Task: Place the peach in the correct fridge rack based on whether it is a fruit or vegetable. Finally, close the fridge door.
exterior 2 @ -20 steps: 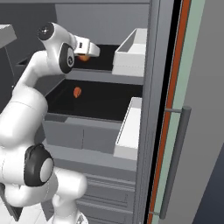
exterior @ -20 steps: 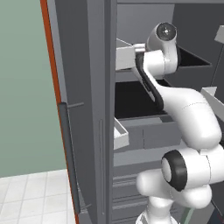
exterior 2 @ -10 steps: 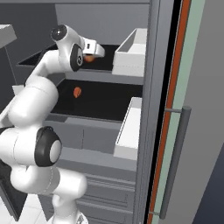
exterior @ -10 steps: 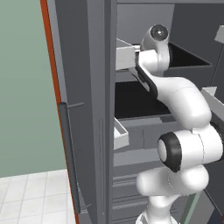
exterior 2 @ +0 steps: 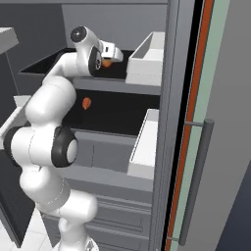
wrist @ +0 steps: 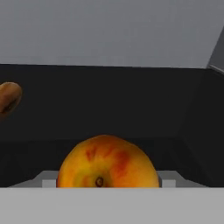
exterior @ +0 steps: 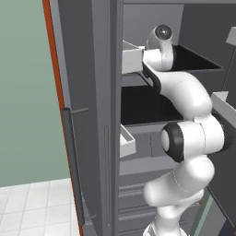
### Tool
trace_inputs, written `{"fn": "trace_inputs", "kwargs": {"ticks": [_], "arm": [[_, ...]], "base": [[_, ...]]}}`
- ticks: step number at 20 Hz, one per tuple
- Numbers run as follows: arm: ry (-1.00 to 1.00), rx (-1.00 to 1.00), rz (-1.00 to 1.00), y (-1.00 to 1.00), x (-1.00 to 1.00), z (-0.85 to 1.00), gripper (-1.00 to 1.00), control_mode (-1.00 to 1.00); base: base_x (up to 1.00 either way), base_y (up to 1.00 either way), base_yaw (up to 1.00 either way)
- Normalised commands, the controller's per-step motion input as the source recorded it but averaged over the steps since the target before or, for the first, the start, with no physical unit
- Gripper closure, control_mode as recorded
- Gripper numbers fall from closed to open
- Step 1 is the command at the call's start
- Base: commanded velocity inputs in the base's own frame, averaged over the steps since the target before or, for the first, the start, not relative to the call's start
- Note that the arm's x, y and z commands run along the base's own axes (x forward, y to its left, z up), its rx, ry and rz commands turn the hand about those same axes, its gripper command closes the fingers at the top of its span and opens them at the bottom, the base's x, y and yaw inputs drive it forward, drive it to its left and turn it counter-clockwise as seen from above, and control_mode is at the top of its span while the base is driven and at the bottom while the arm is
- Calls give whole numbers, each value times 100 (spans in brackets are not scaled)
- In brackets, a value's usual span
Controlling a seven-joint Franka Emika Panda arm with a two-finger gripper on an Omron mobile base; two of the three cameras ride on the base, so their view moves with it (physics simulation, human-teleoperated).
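A pale green wall (exterior: 25, 92) is seen to the left of the fridge, and a floor of light square tiles (exterior: 32, 209) is laid below it. The fridge interior (exterior 2: 112, 19) is rendered in flat grey (the back panel is plain). Grey pull-out drawers (exterior 2: 105, 206) are stacked low inside. An orange-red strip (exterior: 54, 64) is run along the cabinet edge.

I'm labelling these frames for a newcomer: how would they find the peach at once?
Look into the open grey fridge and find the upper black fridge rack. The white arm reaches over it, and the peach sits at the gripper. It is yellow-orange with a red blush, unlike the darker orange item on the rack below.
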Motion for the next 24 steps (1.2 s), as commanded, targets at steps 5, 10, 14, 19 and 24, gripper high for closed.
{"fn": "trace_inputs", "kwargs": {"ticks": [5,10,14,19,24], "arm": [[-5,0,0,-12,-2,-57,-100,-100],[-20,0,0,-16,-20,-6,-100,-100],[-9,0,0,0,-1,0,-100,-100],[0,0,0,0,-23,19,-100,-100],[-2,4,0,0,-99,45,-100,-100]], "base": [[0,0,0],[0,0,0],[0,0,0],[0,0,0],[0,0,0]]}}
